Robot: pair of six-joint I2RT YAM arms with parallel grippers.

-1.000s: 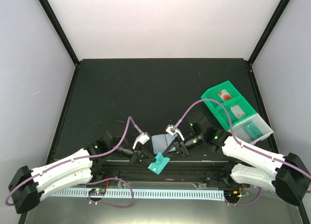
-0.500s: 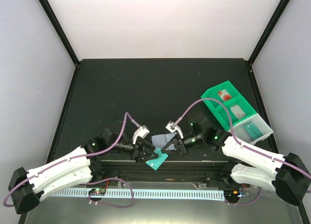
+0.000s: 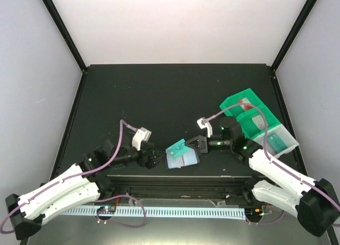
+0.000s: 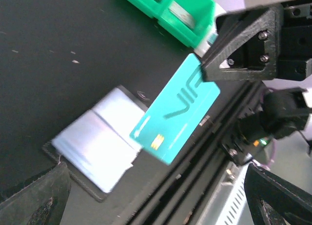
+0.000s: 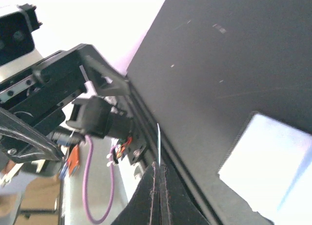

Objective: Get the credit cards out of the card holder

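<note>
Right now the R gripper (image 3: 197, 144) is pinched shut on one end of the teal credit card (image 4: 175, 115). The card looks lifted clear of the card holder (image 4: 95, 147), which lies open on the black tabletop (image 3: 159, 96) just below. The L gripper (image 3: 152, 159) stands wide open, empty, near the holder's left.

Best approach imo: keep the pinch firm and carry the card to the green tray (image 3: 236, 102) w/o swinging (a thin card can pivot in an end grip).

The card is thin, stiff, glossy plastic w/ a gold chip. The holder is a soft black fold w/ pale blue-grey lining. The tray is hard moulded plastic w/ compartments.
</note>
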